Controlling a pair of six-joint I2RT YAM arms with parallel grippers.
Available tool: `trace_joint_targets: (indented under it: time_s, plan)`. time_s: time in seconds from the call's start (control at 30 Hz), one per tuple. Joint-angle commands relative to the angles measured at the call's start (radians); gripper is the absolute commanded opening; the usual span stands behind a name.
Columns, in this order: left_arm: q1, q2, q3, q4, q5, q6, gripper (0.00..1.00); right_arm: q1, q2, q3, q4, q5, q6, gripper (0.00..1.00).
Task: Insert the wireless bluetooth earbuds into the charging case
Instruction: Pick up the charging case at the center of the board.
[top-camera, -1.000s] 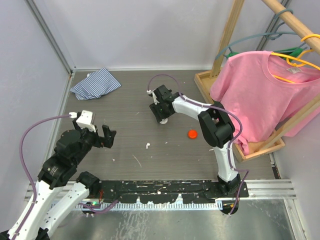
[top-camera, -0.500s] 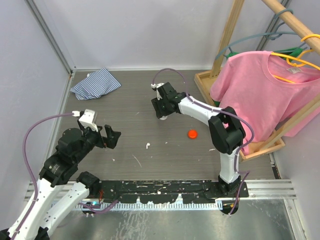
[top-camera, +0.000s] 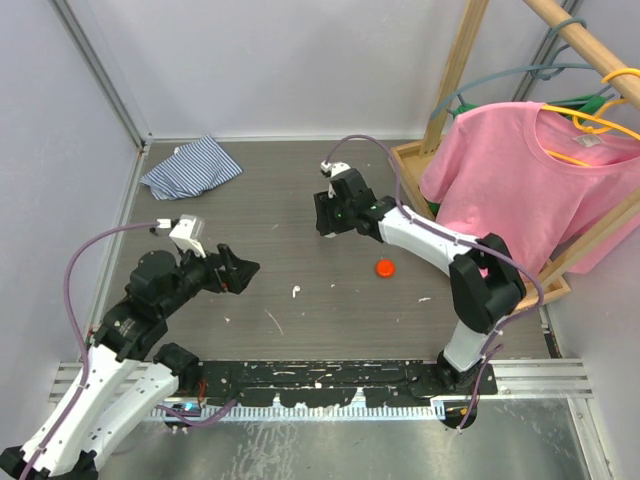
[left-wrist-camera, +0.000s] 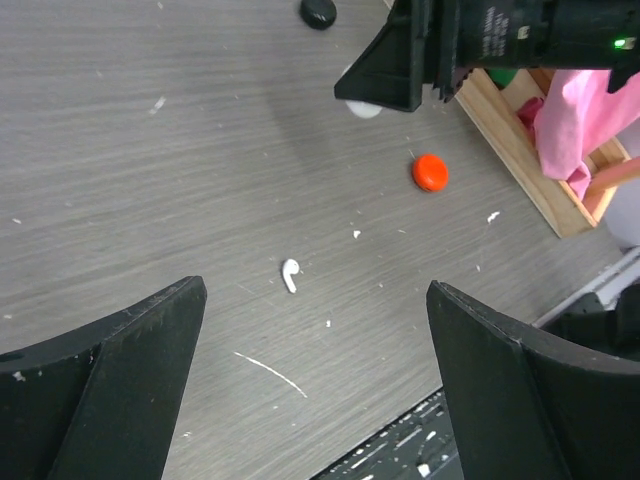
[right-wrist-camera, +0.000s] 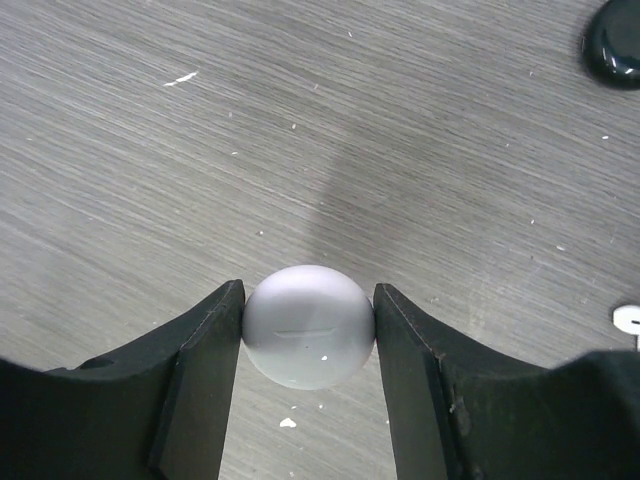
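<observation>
My right gripper (right-wrist-camera: 308, 296) is shut on a round white charging case (right-wrist-camera: 308, 340), its fingers (right-wrist-camera: 200, 370) pressing both sides, and holds it over the grey table at the back middle (top-camera: 326, 226). The case peeks out under that gripper in the left wrist view (left-wrist-camera: 363, 108). A tiny white earbud (top-camera: 295, 292) lies on the table in front of it, also in the left wrist view (left-wrist-camera: 289, 274). My left gripper (left-wrist-camera: 315, 290) is open and empty above the table, left of the earbud (top-camera: 240, 270). A red round case (top-camera: 385, 267) and a black one (right-wrist-camera: 612, 40) lie nearby.
A striped cloth (top-camera: 190, 167) lies at the back left. A wooden rack base (top-camera: 410, 160) and a hanging pink shirt (top-camera: 520, 180) fill the right side. A small white piece (right-wrist-camera: 628, 320) lies near the black case. White flecks and scratches mark the table.
My right gripper has risen, still at the white case. My left gripper has reached forward and right, towards the white earbud.
</observation>
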Motion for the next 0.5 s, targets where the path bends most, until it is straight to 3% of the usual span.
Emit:
trace_joint_targets:
  time_s: [0.0, 0.47]
  plan:
    - [0.006, 0.032, -0.053, 0.178, 0.085, -0.102, 0.93, -0.002, -0.13, -0.062, 0.144, 0.006, 0.089, 0.33]
    - [-0.045, 0.204, -0.191, 0.537, 0.123, -0.244, 0.84, 0.0, -0.308, -0.303, 0.43, -0.072, 0.312, 0.33]
